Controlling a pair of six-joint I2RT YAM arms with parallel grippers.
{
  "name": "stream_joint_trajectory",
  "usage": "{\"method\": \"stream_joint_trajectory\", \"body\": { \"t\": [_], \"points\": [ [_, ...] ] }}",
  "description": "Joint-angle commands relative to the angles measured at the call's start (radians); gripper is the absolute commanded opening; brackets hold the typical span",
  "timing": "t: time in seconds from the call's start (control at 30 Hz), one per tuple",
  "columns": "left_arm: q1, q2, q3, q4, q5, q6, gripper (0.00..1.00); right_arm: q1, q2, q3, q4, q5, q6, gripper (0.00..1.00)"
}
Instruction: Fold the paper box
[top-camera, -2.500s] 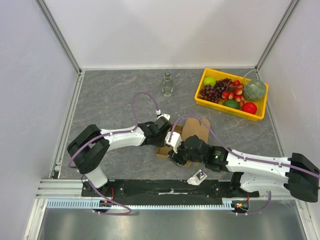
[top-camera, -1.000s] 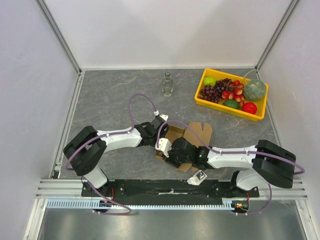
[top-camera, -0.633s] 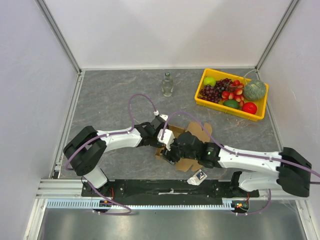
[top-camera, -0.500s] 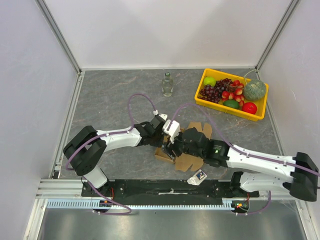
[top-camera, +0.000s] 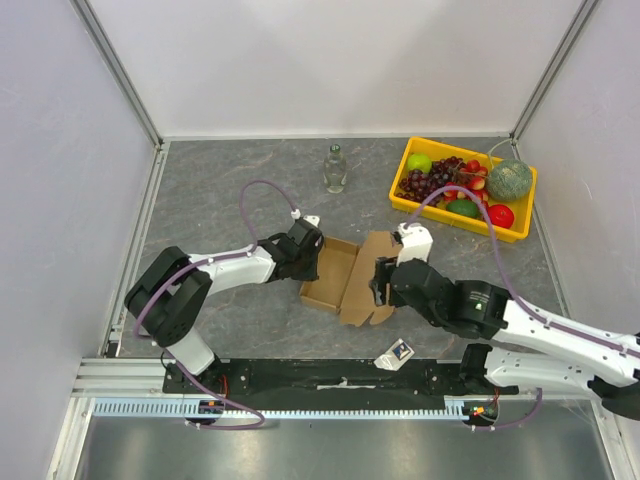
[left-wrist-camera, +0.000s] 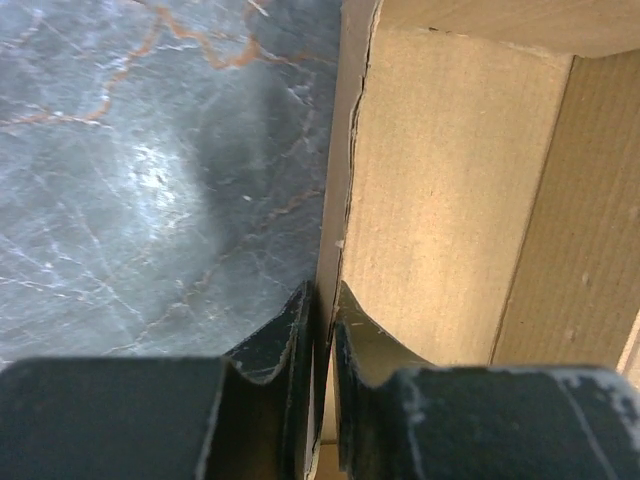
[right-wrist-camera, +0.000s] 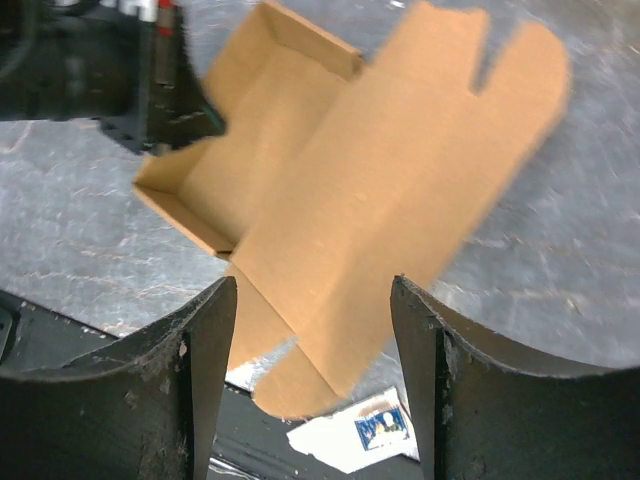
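Observation:
The paper box (top-camera: 343, 277) is brown cardboard, a shallow tray with upright walls and a wide lid flap (top-camera: 372, 285) spread out to its right. My left gripper (top-camera: 306, 256) is at the tray's left wall. In the left wrist view that gripper (left-wrist-camera: 325, 300) is shut on the thin wall of the paper box (left-wrist-camera: 440, 200), one finger outside and one inside. My right gripper (top-camera: 380, 284) hovers over the lid flap's right edge. The right wrist view shows this gripper (right-wrist-camera: 313, 285) wide open above the lid flap (right-wrist-camera: 400, 170), which is blurred, with nothing held.
A yellow tray (top-camera: 440, 215) of fruit stands at the back right. A glass bottle (top-camera: 335, 168) stands at the back centre. A small white card (top-camera: 397, 353) lies on the black rail (top-camera: 300, 375) by the near edge.
My right gripper has opened and pulled back to the right, above the lid flap. The lid flap now lies spread open. My left gripper keeps its pinch on the wall.

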Motion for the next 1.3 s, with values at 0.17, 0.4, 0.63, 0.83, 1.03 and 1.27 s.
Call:
{"method": "stream_joint_trajectory", "body": {
  "t": [0.17,0.4,0.63,0.83,1.03,1.27],
  "points": [
    [0.083,0.000,-0.043,0.005,-0.039,-0.017,0.16,-0.001,-0.069,0.014,-0.347,0.101,0.373,0.68],
    [0.118,-0.041,-0.094,0.026,-0.041,-0.046,0.15,-0.001,-0.061,-0.124,-0.320,-0.062,0.459,0.77],
    [0.120,-0.049,-0.108,0.037,-0.035,-0.049,0.15,0.008,-0.062,-0.270,-0.211,-0.163,0.617,0.79],
    [0.123,-0.041,-0.114,0.068,-0.004,-0.048,0.15,0.118,-0.009,-0.299,-0.218,-0.138,0.808,0.84],
    [0.124,-0.056,-0.137,0.091,0.007,-0.033,0.15,0.217,0.010,-0.307,-0.285,-0.104,1.009,0.86],
    [0.126,-0.079,-0.180,0.124,0.019,-0.033,0.15,0.290,0.085,-0.279,-0.334,-0.105,1.121,0.88]
  ]
}}
